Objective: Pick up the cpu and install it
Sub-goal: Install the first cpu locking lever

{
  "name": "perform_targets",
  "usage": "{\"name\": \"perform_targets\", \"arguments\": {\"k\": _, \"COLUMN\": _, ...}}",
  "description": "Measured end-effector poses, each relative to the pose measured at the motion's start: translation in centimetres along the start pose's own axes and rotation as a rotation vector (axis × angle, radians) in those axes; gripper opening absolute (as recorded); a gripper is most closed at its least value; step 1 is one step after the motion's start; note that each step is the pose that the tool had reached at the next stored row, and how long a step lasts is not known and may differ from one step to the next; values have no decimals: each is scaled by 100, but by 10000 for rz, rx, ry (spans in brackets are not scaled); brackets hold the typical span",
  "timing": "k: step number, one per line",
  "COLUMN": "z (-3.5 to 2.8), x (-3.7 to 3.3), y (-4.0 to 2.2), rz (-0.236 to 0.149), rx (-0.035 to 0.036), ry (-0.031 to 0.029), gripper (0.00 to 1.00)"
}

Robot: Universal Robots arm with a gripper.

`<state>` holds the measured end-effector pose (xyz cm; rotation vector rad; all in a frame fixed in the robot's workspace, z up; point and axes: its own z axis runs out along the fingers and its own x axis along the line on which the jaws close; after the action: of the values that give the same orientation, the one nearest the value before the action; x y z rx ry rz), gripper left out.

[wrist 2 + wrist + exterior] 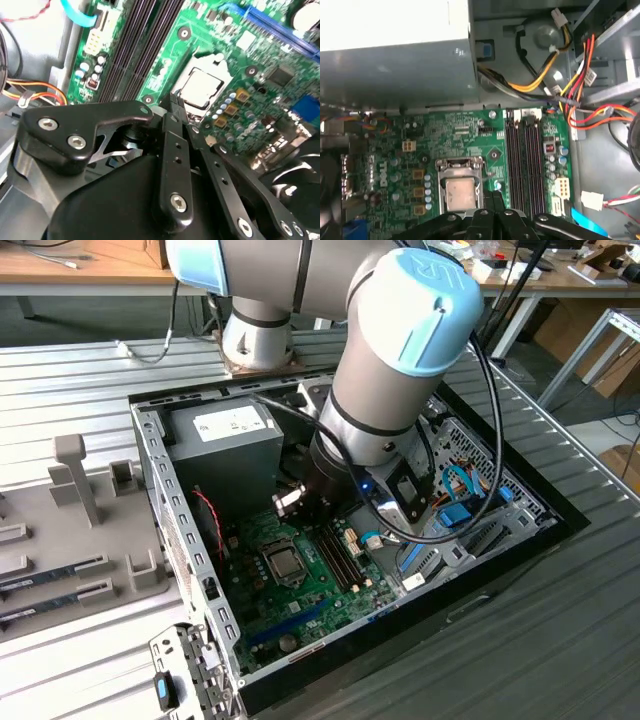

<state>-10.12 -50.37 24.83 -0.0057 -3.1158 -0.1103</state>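
1. In the exterior view we see the arm reaching down into an open computer case [160, 490] set in a ribbed metal surface [80, 370], with the fingers [322, 508] low over the green circuit board [300, 600].
2. The cpu [283, 562] lies flat in its socket on that board, its silvery top facing up; it shows in both wrist views [201, 88] [460, 194].
3. In the second wrist view we see the fingers [176, 107] drawn together at their black tips with nothing between them, and those tips sit just beside the edge of the cpu. Whether they touch the socket frame we cannot tell.
4. In the first wrist view the fingers [494, 197] show as a narrow dark pair next to the cpu, between it and the black memory slots [522, 160].
5. The grey power-supply box [225, 445] stands at the back of the case, beyond the board; bundled coloured wires [570, 95] run near it.
6. On the exterior view's left, a grey fixture [75, 475] with upright posts rests on the surface, right beside the case.
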Motion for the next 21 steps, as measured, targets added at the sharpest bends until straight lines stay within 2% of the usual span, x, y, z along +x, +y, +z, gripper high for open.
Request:
{"name": "perform_targets", "arguments": {"k": 10, "z": 32, "x": -1, "y": 157, "rz": 0, "rx": -6, "ry": -1, "gripper": 11}}
{"name": "perform_targets", "arguments": {"k": 21, "z": 43, "x": 6, "y": 172, "rz": -1, "rx": -37, "ry": 0, "gripper": 11}}
